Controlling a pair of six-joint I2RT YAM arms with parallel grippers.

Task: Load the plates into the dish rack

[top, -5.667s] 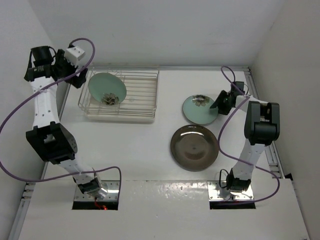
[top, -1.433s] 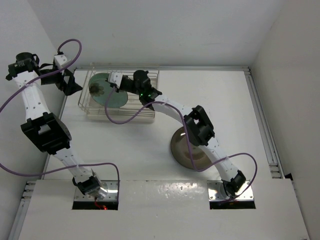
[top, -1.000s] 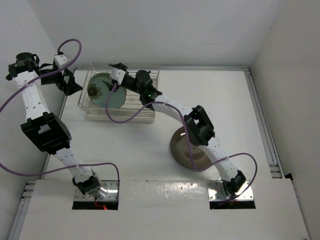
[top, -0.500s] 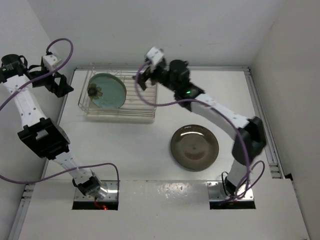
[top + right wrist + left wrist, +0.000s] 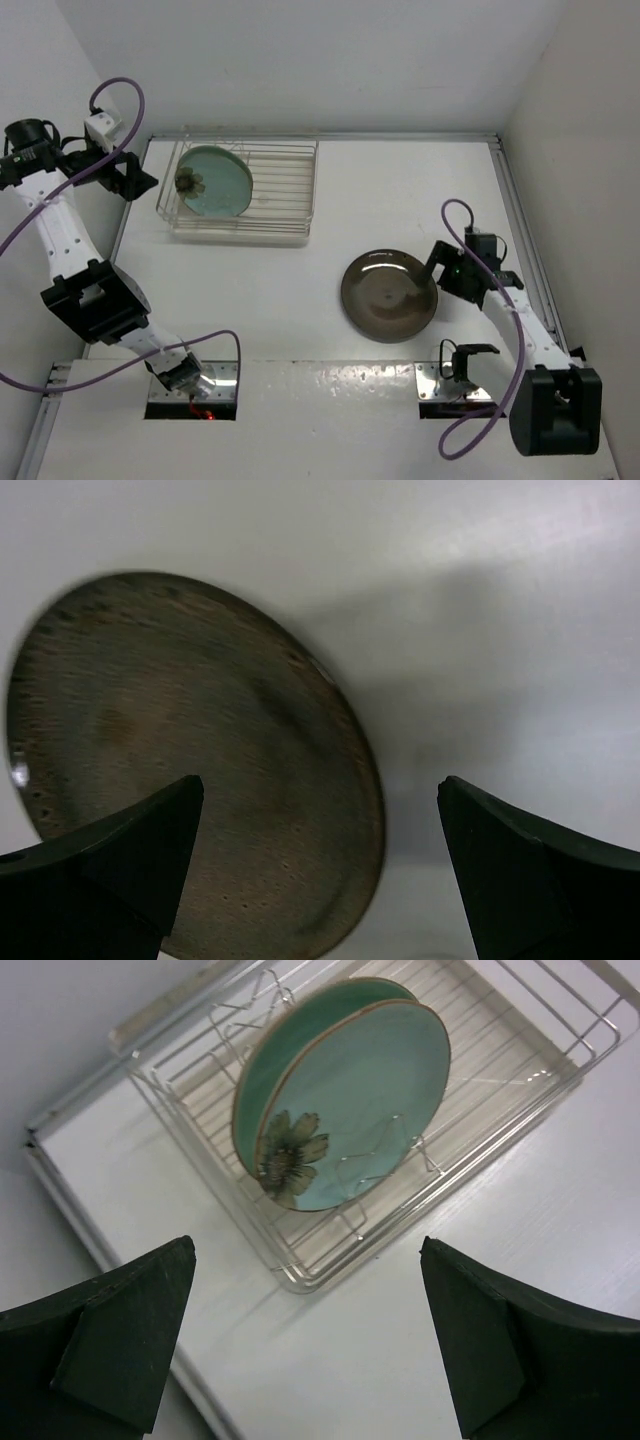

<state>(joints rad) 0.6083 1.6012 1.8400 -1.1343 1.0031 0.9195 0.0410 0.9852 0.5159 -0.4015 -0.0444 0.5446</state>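
Brown plate lies flat on the table, near right. Two mint plates stand on edge in the dish rack, far left. Right gripper gapes empty just beside the brown rim. Left gripper spread, empty, near the rack. Plate probably glazed ceramic: stiff, slick, chippable. Pinch its right rim.

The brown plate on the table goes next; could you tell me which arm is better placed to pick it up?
Right. The right fingers stand open at the brown plate's rim; the left fingers hang far off, left of the dish rack.
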